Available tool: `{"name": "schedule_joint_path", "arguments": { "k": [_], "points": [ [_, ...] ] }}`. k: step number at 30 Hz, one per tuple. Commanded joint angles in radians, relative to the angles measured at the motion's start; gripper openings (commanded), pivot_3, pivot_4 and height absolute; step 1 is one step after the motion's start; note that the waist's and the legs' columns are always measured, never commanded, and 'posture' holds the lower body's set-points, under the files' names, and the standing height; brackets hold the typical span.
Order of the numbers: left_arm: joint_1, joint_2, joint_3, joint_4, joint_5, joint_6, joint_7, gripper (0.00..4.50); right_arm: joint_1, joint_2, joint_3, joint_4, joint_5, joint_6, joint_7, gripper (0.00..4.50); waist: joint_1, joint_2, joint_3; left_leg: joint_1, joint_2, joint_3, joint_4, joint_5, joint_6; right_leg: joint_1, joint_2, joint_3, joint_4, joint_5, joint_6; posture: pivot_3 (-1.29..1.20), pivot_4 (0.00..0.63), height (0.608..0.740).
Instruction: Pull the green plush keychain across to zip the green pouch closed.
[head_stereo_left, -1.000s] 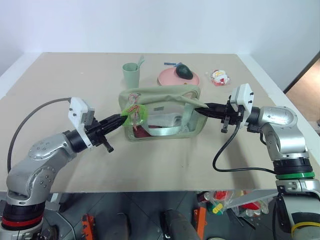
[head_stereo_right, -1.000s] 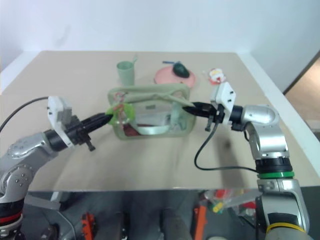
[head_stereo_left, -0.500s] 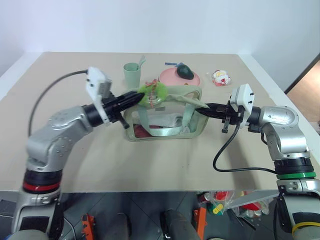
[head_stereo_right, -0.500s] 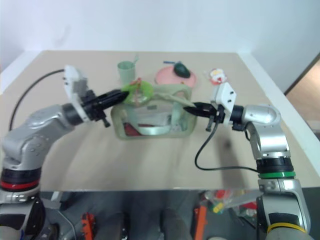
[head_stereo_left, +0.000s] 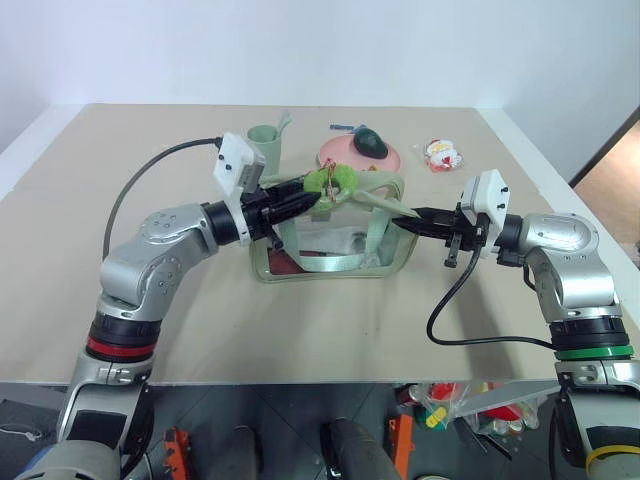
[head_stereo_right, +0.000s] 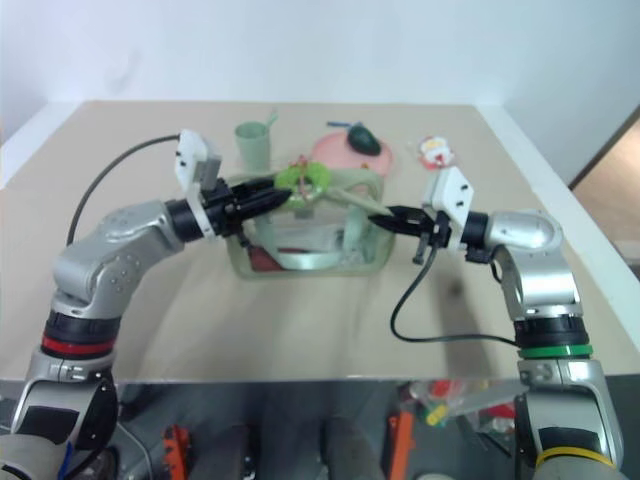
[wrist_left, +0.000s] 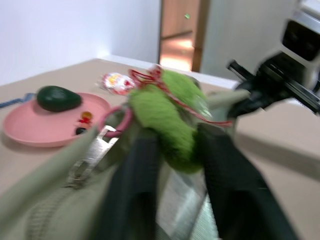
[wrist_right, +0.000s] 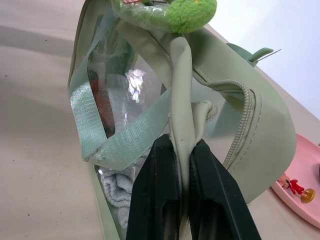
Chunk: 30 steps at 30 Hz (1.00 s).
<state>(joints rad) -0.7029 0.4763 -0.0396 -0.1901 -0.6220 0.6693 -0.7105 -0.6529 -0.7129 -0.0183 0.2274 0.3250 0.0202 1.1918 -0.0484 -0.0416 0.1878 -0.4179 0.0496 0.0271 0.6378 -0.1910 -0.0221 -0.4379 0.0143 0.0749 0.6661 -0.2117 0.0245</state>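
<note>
Left end effector (head_stereo_left: 312, 197) grasps the green plush keychain (head_stereo_left: 333, 181) w/ fingers either side. Right end effector (head_stereo_left: 403, 217) is clenched on the green pouch (head_stereo_left: 330, 232) fabric opposite, prob. bracing it vs. the zip pull.

Lab, table with a few things on it, plain white wall (head_stereo_left: 320, 50)

Between the left gripper's matt black fingers (wrist_left: 135, 185) sits the green plush keychain (wrist_left: 167, 117), fuzzy pile, with a metal zipper pull just beside them. The green pouch (wrist_right: 250, 135) pinched in the right gripper (wrist_right: 183, 150) is smooth matt fabric with a glossy clear plastic window and a woven, slightly shiny strap.
</note>
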Motion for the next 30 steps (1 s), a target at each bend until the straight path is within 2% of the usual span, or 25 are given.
{"name": "schedule_joint_path", "arguments": {
  "k": [1,5,9,11,15,20,24,27,30],
  "points": [
    [-0.006,0.044,0.036,-0.08,-0.028,0.033,-0.022,2.98,-0.001,-0.013,-0.024,-0.023,-0.001,-0.02,-0.002,0.0,0.0,0.0,0.0,0.0,0.0,0.0,0.0,0.0,0.0,0.0,0.0,0.0,0.0,0.0,0.0,0.0,0.15,0.74],
    [0.021,0.161,0.067,-0.149,-0.046,0.074,-0.086,4.39,-0.002,-0.013,-0.024,-0.017,-0.002,-0.027,0.001,0.0,-0.002,0.0,0.0,0.0,0.0,0.0,0.0,0.0,0.0,0.0,0.0,0.0,0.0,0.0,0.0,0.0,0.15,0.74],
    [0.13,0.322,0.113,-0.242,-0.006,0.037,-0.155,4.45,-0.002,-0.013,-0.023,-0.013,-0.003,-0.031,0.003,0.0,-0.003,0.0,0.0,0.0,0.0,0.0,-0.001,0.0,0.0,-0.001,0.0,0.0,0.0,0.0,0.0,0.0,0.15,0.74],
    [0.182,0.35,0.146,-0.28,-0.023,0.046,-0.149,4.45,-0.002,-0.012,-0.022,-0.012,-0.003,-0.031,0.004,0.0,0.0,0.0,0.0,0.0,0.0,0.0,-0.001,0.0,0.0,-0.001,0.0,0.0,0.0,-0.001,-0.001,0.0,0.15,0.74],
    [0.269,0.325,0.186,-0.312,-0.014,0.032,-0.084,4.45,-0.003,-0.011,-0.022,-0.01,-0.003,-0.033,0.004,0.0,0.0,0.0,0.0,0.0,0.0,0.0,0.0,0.0,0.0,0.0,-0.001,-0.001,0.0,-0.001,-0.001,0.0,0.15,0.74],
    [0.317,0.209,0.185,-0.255,0.062,-0.065,0.022,4.45,-0.006,-0.008,-0.02,-0.011,-0.003,-0.032,0.005,0.0,0.001,0.0,0.0,0.0,0.0,0.001,0.001,0.0,0.0,0.0,-0.001,0.0,0.0,-0.001,-0.001,0.0,0.15,0.74],
    [0.332,0.128,0.21,-0.232,0.043,-0.088,0.064,3.79,-0.006,-0.013,-0.024,-0.019,0.0,-0.025,0.004,0.0,0.0,0.0,0.0,0.0,0.0,0.001,0.001,0.0,0.0,0.0,-0.001,0.0,0.0,0.0,0.0,0.0,0.15,0.74],
    [0.329,0.095,0.195,-0.203,0.054,-0.109,0.068,2.94,-0.004,-0.017,-0.026,-0.024,0.001,-0.021,0.003,0.0,0.001,0.0,0.0,0.0,0.0,0.0,0.001,0.0,0.0,0.0,-0.001,0.0,0.0,0.0,0.0,0.0,0.15,0.74],
    [0.322,0.071,0.174,-0.181,0.057,-0.128,0.058,2.34,-0.001,-0.021,-0.028,-0.037,0.013,0.001,0.009,0.0,0.001,0.0,0.0,0.0,0.0,0.0,0.001,0.0,0.0,0.0,-0.001,0.0,0.0,0.0,0.0,0.0,0.15,0.74]
  ]
}}
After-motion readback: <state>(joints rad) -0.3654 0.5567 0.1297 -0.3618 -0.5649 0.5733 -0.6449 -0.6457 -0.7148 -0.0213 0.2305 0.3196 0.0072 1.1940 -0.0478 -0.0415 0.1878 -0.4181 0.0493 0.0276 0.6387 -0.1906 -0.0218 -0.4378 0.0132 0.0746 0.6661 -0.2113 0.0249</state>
